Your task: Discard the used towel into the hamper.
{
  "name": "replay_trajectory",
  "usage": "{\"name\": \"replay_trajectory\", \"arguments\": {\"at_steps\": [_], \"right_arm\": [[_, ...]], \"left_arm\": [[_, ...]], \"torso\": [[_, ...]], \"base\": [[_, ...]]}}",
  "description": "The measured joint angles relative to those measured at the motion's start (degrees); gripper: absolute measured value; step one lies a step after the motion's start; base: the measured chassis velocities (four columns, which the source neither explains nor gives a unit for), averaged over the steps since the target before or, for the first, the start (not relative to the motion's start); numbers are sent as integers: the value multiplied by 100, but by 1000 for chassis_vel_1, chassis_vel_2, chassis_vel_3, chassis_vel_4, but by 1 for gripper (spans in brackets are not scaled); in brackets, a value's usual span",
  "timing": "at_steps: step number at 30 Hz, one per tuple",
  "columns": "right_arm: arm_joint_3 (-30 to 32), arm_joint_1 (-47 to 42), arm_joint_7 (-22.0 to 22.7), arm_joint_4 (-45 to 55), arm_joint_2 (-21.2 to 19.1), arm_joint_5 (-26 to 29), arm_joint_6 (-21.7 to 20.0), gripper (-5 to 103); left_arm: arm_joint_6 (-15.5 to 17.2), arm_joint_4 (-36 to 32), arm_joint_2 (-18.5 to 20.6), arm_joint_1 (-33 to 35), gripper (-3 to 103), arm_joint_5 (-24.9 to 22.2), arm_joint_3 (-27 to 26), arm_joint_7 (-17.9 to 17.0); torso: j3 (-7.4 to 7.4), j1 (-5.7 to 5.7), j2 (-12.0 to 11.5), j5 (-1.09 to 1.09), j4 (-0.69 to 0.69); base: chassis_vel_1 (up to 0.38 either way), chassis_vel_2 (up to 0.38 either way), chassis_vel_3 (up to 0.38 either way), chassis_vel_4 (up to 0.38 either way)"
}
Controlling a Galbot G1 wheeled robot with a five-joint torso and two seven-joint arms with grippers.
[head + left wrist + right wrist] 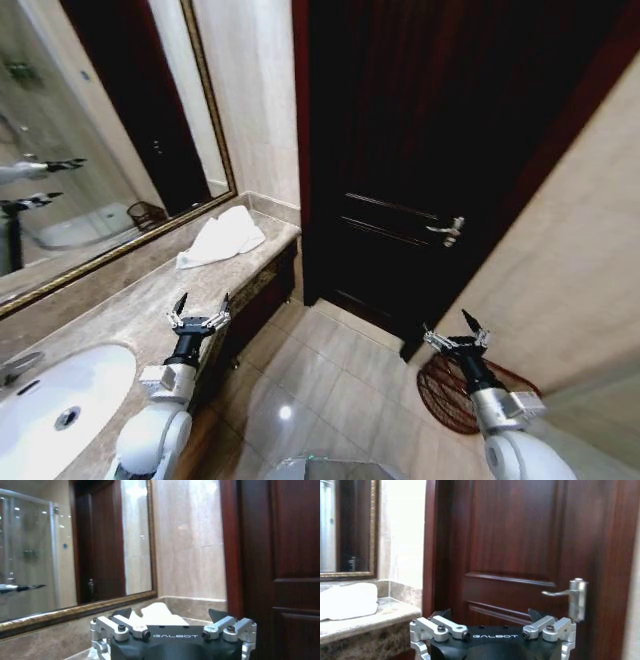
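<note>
While both my arms hang in front of me, my left gripper (200,305) sits over the front edge of the counter (130,310), fingers spread wide, nothing between them, touching nothing. In the left wrist view the same gripper (170,612) points toward the towel (157,613), jaws apart with the towel showing beyond them, not in contact.

The towel (222,237) is white, crumpled, lying on the counter near its far end, close to the corner where the wall meets the dark wooden door (420,150). It is well ahead of my left gripper. In the right wrist view the towel (347,600) rests on the counter top beside the door frame.

My right gripper (455,333) hovers above the tiled floor (320,370), fingers also spread wide and empty. It is high above and in front of the hamper (445,395), a dark reddish wire basket standing on the floor by the right-hand wall, near the door. Gripper and hamper overlap in the head view; they don't touch.

The sink (55,405) is at the near left end of the counter, and the mirror (90,130) hangs above it. The door handle (570,594) is ahead of my right gripper (490,613).
</note>
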Motion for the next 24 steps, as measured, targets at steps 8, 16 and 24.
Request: {"name": "replay_trajectory", "arguments": {"at_steps": [8, 16, 24], "right_arm": [[-10, 2, -8, -4, 9, -37, 47, 100], [-13, 16, -15, -41, -3, -49, 47, 100], [-42, 47, -39, -105, 13, -67, 45, 100]], "left_arm": [[-14, -15, -25, 16, 100, 33, 0, -2], [-15, 38, -26, -25, 100, 39, 22, -2], [-14, 76, -26, -37, 100, 40, 51, -48]], "torso": [[0, -1, 0, 1, 1], [0, -1, 0, 0, 0], [0, 0, 0, 3, 2]], "base": [[-86, 259, 274, -76], [-83, 261, 261, -81], [-99, 260, 271, -92]]}}
